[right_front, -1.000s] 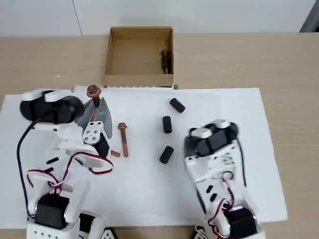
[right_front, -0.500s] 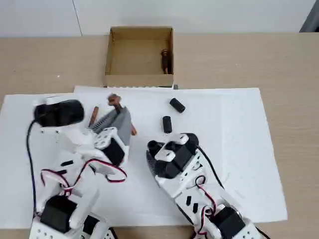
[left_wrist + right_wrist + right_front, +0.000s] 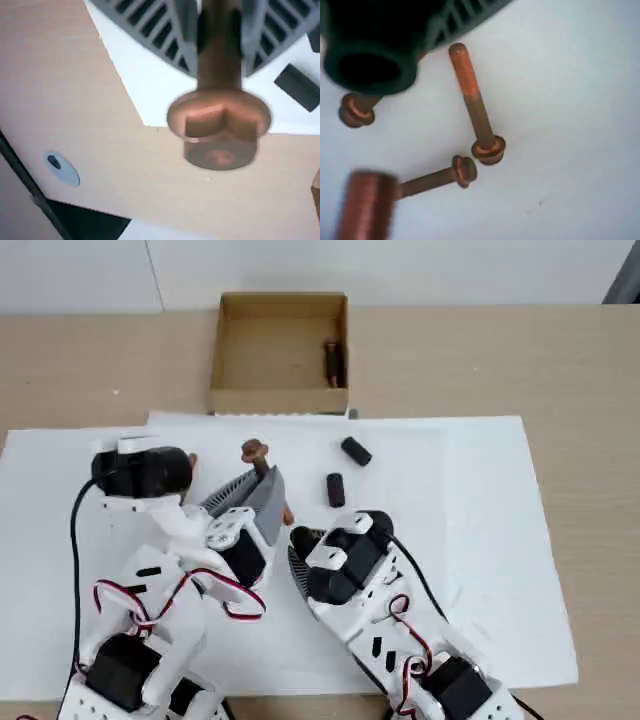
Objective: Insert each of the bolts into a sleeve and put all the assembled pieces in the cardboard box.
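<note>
Fingers on the left arm [image 3: 250, 498]: clamped on the shank of a copper bolt [image 3: 220, 125], head poking out past the tips toward the cardboard box [image 3: 215, 350], shank running back between the ribbed pads toward the near-right. Fingers on the right arm [image 3: 462, 17]: closed, by the look of it, round a black sleeve [image 3: 370, 70], open bore staring straight at the wrist camera.

Crux of the coming move: threaded end against bore. From the right wrist, a blurred copper shaft [image 3: 367, 205], probably that same bolt's free end, off to one side of the sleeve's mouth and apart from it; not lined up, not entered. From above, both sets of tips just beside each other over the white paper [image 3: 480, 540]. Left arm angled in from the near-left, wrist turned toward the middle. Right arm stretched on a diagonal from the near-right. Neither plainly nearer: a meeting in the middle. Long axes of bolt and sleeve not on one line, as far as can be judged. Calls for a small turn, then a short push along the shank.

Elsewhere: one loose sleeve [image 3: 355, 452] and another [image 3: 335, 490] on the paper between arms and box. Under the right wrist, a loose bolt [image 3: 476, 107] with two more near it. One assembled piece [image 3: 333, 362] lying in the box against its right wall.
</note>
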Robot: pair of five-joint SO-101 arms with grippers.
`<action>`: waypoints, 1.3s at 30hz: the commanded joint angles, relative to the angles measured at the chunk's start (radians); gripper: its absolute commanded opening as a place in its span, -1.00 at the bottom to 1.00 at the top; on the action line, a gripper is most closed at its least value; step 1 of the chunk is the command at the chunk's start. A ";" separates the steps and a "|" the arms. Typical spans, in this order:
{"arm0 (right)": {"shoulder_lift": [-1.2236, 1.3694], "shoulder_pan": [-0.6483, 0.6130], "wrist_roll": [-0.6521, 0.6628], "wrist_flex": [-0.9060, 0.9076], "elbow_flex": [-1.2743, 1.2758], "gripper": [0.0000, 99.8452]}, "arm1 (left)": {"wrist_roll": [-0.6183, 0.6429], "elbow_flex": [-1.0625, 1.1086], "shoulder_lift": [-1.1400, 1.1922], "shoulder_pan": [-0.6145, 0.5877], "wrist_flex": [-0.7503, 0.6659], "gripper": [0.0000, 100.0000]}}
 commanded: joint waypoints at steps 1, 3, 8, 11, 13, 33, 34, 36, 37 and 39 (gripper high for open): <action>-0.008 -0.012 -0.002 -0.027 -0.031 -0.99 | 0.002 0.015 -0.014 0.006 -0.031 -0.99; -0.008 -0.012 -0.002 -0.027 -0.043 -0.99 | 0.002 0.035 -0.014 0.006 -0.031 -0.99; -0.008 -0.012 0.040 -0.027 -0.052 -0.99 | 0.002 0.044 -0.014 0.008 -0.031 -0.99; -0.008 -0.012 0.046 -0.027 -0.054 -0.99 | 0.002 0.044 -0.012 0.017 -0.031 -0.99; -0.008 -0.012 0.046 -0.027 -0.054 -0.99 | 0.002 0.044 -0.012 0.034 -0.029 -0.99; -0.008 -0.008 0.048 -0.027 -0.055 -0.99 | 0.018 0.108 -0.014 0.066 -0.015 -0.99; -0.008 -0.008 0.048 -0.027 -0.055 -0.99 | 0.018 0.107 -0.014 0.066 0.005 -0.99; -0.008 -0.008 0.048 -0.027 -0.055 -0.99 | 0.017 0.105 -0.014 0.066 0.044 -0.99; -0.008 -0.008 0.048 -0.027 -0.055 -0.99 | 0.009 0.105 -0.014 0.066 0.058 -0.99; -0.008 -0.008 0.048 -0.027 -0.055 -0.99 | -0.012 0.105 -0.018 0.066 0.075 -0.99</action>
